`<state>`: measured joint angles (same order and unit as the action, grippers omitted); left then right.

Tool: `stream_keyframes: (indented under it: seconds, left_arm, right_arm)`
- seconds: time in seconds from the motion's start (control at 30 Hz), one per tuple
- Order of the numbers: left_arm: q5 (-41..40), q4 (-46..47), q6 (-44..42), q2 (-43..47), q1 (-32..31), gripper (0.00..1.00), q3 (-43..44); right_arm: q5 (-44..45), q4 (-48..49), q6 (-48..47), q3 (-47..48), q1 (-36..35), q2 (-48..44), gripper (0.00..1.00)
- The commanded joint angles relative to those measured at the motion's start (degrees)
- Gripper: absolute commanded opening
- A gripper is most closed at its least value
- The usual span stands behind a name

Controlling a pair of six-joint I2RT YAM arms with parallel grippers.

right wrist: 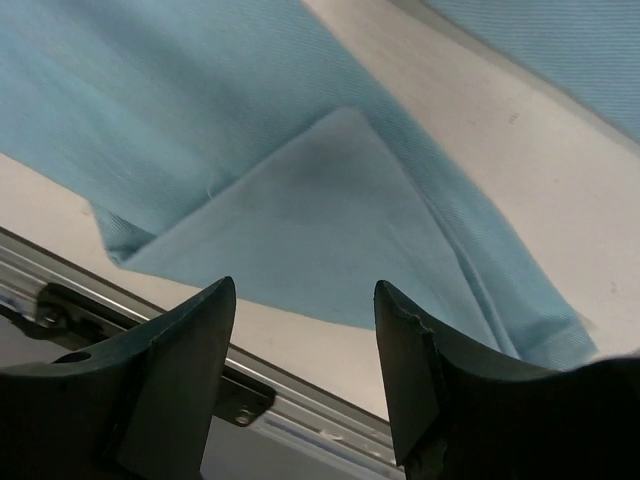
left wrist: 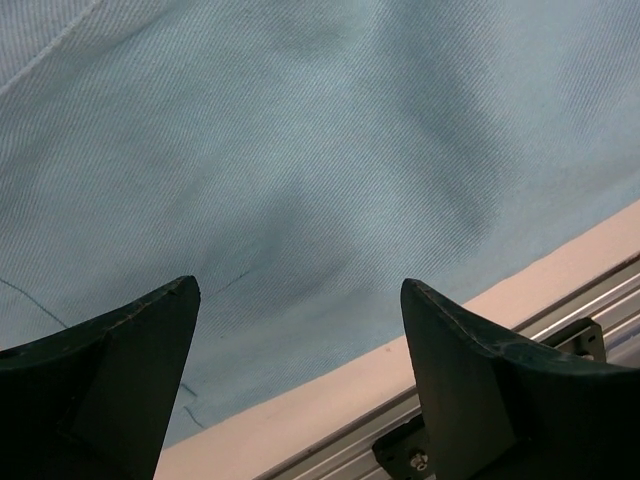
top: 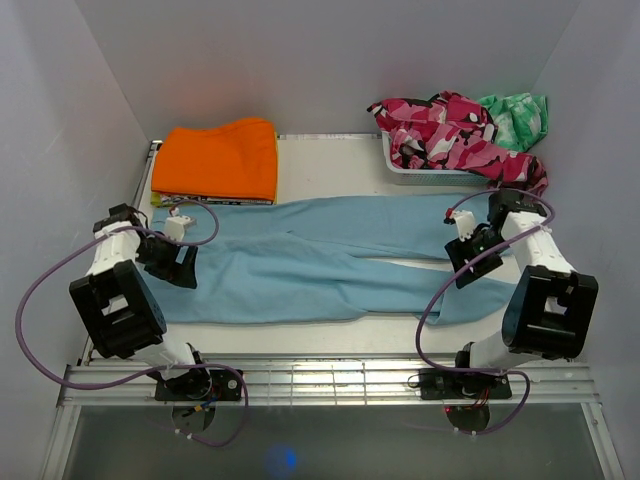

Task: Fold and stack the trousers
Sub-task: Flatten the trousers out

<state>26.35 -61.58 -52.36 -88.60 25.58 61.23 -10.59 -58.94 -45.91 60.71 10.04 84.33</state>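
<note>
The light sky-blue trousers point(top: 320, 260) lie spread lengthwise across the table, waist to the left and legs to the right. My left gripper point(top: 180, 268) hovers low over the waist end. In the left wrist view its jaws stand wide apart over flat blue cloth point(left wrist: 300, 150), with nothing between them. My right gripper point(top: 462, 272) hangs over the leg ends. The right wrist view shows its fingers point(right wrist: 190, 340) apart and empty above a hem corner of the trousers point(right wrist: 300, 200) that is folded over on itself, close to the table's near edge.
An orange folded garment point(top: 217, 160) lies at the back left, touching the trousers' far edge. A white basket point(top: 430, 172) at the back right holds a pink camouflage garment point(top: 445, 130) and a green one point(top: 515, 115). A metal rail point(top: 330, 380) runs along the near edge. White walls enclose the table.
</note>
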Motion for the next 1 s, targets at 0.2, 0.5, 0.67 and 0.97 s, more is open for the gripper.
stream_keyframes:
  seconds: [0.2, 0.5, 0.67, 0.97]
  left_arm:
    - [-1.91, 9.63, 4.37, 2.81, -1.24, 0.93, -5.5]
    - [-8.59, 15.88, 4.89, 1.59, -1.24, 0.93, -11.75]
    - [-9.64, 17.11, 5.69, 0.01, -1.24, 0.92, -12.19]
    - [-8.07, 18.34, 7.09, -1.31, -1.24, 0.92, -12.28]
  right_arm:
    - [-1.73, 6.55, 22.08, -2.25, -6.96, 4.08, 0.65]
    - [8.65, 11.48, 21.39, -4.73, -7.41, 4.09, 0.23]
    - [9.88, 7.79, 19.72, -0.95, -7.32, 1.37, 0.08]
    - [2.69, 3.21, 22.52, 1.7, -7.14, -1.64, 0.5]
